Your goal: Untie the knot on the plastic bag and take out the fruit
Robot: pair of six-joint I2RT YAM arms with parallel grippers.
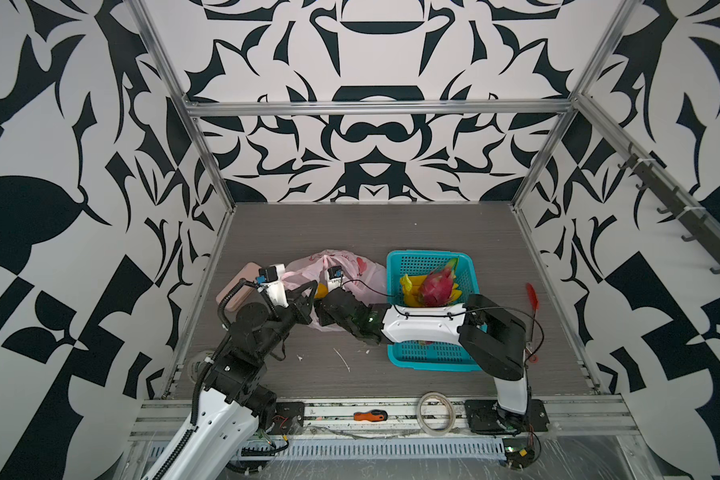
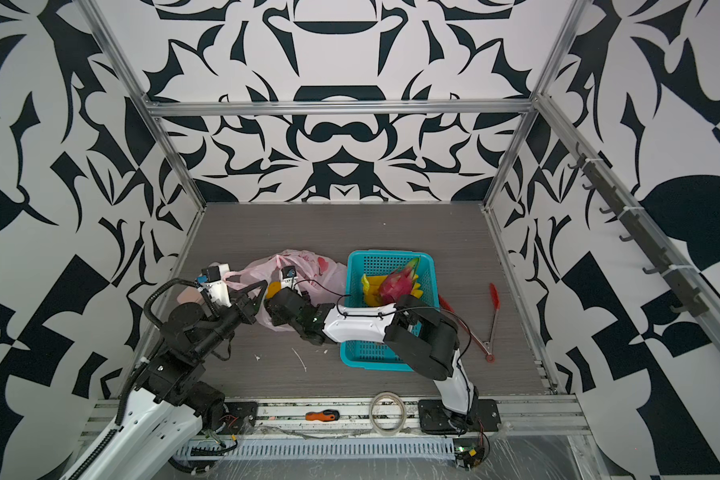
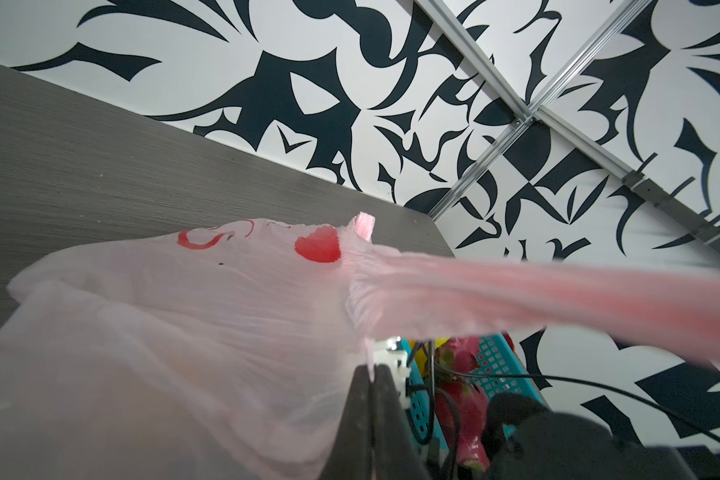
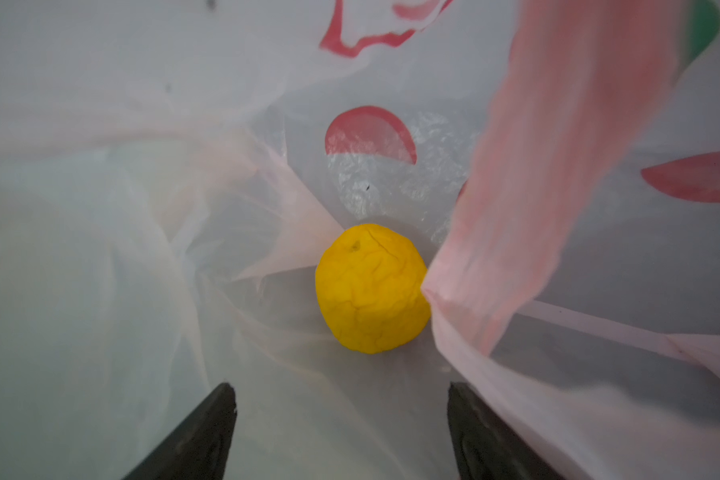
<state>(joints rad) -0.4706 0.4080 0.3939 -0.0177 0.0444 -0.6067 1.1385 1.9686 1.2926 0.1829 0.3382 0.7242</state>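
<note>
Surface: grey wood-grain tabletop (image 1: 350, 232), lower centre.
Room: black-and-white patterned walls (image 1: 375, 50), aluminium frame (image 1: 375, 107).
Bag: thin translucent pale-pink plastic bag (image 1: 304, 268), tabletop's centre-left.
Left hand (image 3: 371, 374): pinching bag film.
Right hand (image 4: 341, 399): wide, inside bag, facing small round orange (image 4: 371, 289).

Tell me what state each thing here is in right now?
plastic bag: mouth open, edge pinched.
left gripper: shut on the plastic bag.
right gripper: open, inside the bag's mouth, facing the orange.
orange: loose inside the bag, not gripped.
banana bunch: in the teal basket.
dragon fruit: in the basket, on the bananas.
red tongs: lying beside the basket, untouched.
</note>
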